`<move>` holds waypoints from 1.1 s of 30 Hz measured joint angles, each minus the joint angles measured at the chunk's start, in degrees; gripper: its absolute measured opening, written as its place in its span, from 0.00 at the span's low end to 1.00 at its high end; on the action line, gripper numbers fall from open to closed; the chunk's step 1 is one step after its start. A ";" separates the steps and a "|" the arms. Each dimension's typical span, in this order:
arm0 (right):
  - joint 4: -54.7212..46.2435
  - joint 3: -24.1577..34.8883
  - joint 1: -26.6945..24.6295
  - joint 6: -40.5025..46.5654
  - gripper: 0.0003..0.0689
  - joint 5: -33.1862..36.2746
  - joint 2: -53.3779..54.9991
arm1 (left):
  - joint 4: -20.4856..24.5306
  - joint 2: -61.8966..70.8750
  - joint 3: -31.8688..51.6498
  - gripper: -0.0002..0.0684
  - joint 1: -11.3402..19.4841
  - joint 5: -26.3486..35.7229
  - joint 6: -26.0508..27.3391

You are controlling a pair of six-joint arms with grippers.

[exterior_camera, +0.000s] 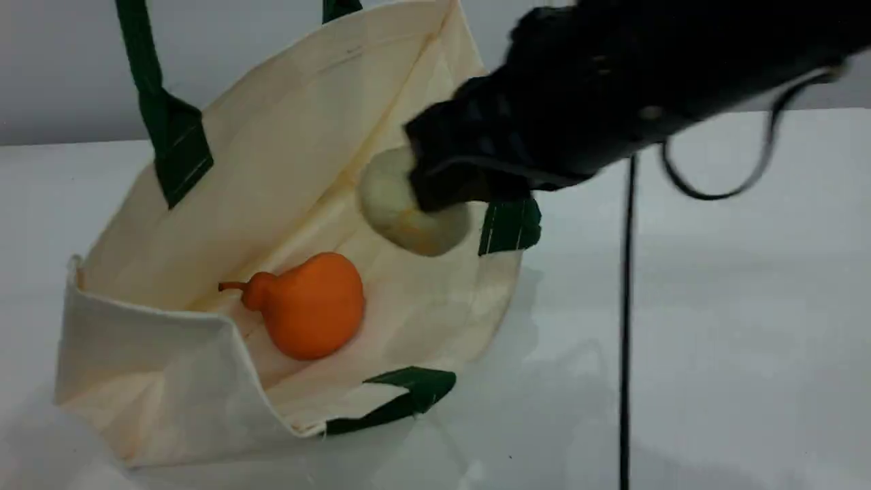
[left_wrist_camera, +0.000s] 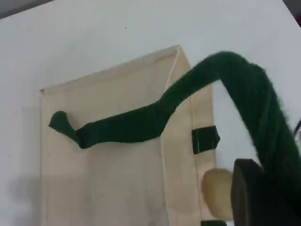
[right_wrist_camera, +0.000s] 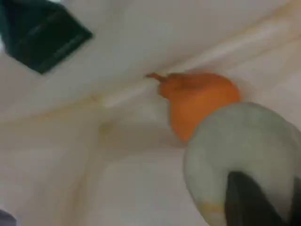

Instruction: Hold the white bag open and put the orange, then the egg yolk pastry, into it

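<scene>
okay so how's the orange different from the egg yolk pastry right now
The orange is bright orange and pear-shaped with a stem; the egg yolk pastry is a pale beige ball. The orange lies loose on the white bag's inner cloth; the pastry is held up in the right tool. Both are within the bag's open mouth.

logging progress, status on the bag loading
Left gripper shut on green handle. Right gripper holds egg yolk pastry over white bag. Orange inside. Nothing blocking.
</scene>
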 joint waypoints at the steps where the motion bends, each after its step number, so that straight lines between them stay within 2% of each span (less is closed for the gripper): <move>1: 0.05 -1.04 0.04 0.00 0.13 0.15 1.27 | -0.02 0.00 0.00 0.12 0.00 0.00 0.00; 14: 0.17 -13.03 0.06 0.00 0.13 2.33 16.98 | -0.06 0.00 0.00 0.12 0.00 0.04 0.00; 20: 0.22 -16.66 0.06 0.00 0.13 3.73 19.88 | -0.12 0.00 0.00 0.12 0.00 0.04 0.00; 24: 0.33 -16.94 0.06 0.00 0.13 3.73 19.88 | -0.12 0.00 0.00 0.12 0.00 0.11 0.00; 28: 0.33 -16.94 0.34 0.00 0.22 4.78 19.88 | -0.12 0.00 0.00 0.12 0.00 0.17 0.00; 33: 0.26 -16.85 0.79 0.00 0.48 5.32 19.83 | -0.07 0.00 0.00 0.12 0.00 0.17 0.00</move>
